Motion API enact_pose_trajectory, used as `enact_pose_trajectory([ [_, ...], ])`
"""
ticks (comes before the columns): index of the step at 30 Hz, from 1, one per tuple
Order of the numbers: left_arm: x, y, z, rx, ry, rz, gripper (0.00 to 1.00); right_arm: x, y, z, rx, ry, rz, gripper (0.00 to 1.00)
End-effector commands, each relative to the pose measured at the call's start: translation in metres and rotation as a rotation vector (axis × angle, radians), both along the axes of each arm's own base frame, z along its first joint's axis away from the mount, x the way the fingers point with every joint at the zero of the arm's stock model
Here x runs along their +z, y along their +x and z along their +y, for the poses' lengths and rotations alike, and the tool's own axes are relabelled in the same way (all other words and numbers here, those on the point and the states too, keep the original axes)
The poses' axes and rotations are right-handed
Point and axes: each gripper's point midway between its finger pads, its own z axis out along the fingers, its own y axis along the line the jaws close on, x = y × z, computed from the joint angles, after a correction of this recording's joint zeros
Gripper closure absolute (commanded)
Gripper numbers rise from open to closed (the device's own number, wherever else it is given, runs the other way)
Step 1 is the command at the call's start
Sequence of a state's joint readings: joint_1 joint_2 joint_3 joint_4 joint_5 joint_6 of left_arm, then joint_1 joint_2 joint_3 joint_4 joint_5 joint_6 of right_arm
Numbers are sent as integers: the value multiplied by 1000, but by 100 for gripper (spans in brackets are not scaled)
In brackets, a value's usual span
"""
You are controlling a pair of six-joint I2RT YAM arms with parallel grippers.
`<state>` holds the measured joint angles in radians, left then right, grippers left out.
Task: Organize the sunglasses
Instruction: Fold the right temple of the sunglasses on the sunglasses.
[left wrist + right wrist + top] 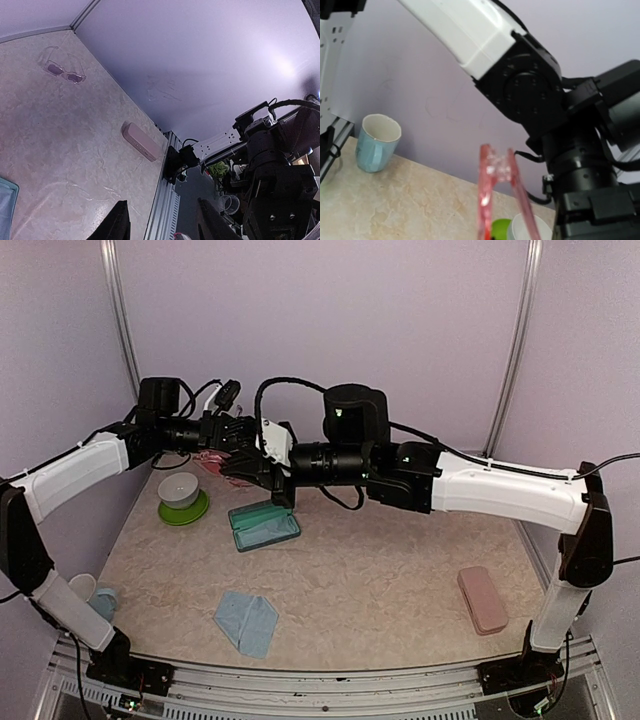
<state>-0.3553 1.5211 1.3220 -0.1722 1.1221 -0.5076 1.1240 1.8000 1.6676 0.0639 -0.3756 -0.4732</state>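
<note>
The pink-red translucent sunglasses point(496, 192) stand folded in the air right in front of the right wrist camera, rising from the bottom edge, so my right gripper point(243, 468) is shut on them; its fingers are out of that view. From above, a bit of pink point(208, 457) shows behind the two wrists at the back left. The pale sunglasses point(64, 70) with purplish lenses lie flat near the wall in the left wrist view. My left gripper point(161, 202) is open with a bit of the pink-red sunglasses between its fingers, and sits close to the right one point(232, 430).
An open teal case point(263, 526) lies just below the grippers. A closed pink case point(482, 599) sits front right point(141, 141). A white bowl on a green plate point(181, 496), a light-blue cloth point(246, 621) and a cup point(377, 142) are on the left half.
</note>
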Motion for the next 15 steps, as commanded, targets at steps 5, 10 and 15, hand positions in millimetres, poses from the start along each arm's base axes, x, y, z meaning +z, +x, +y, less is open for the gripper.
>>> enact_pose_trajectory([
  [5, 19, -22, 0, -61, -36, -73, 55, 10, 2, -1, -36, 51, 20, 100],
  [10, 25, -31, -2, -96, -49, -98, 55, 10, 5, -3, -41, 59, 34, 100],
  [15, 25, -35, -3, -108, -51, -101, 55, 11, 9, -5, -61, 68, 37, 100],
])
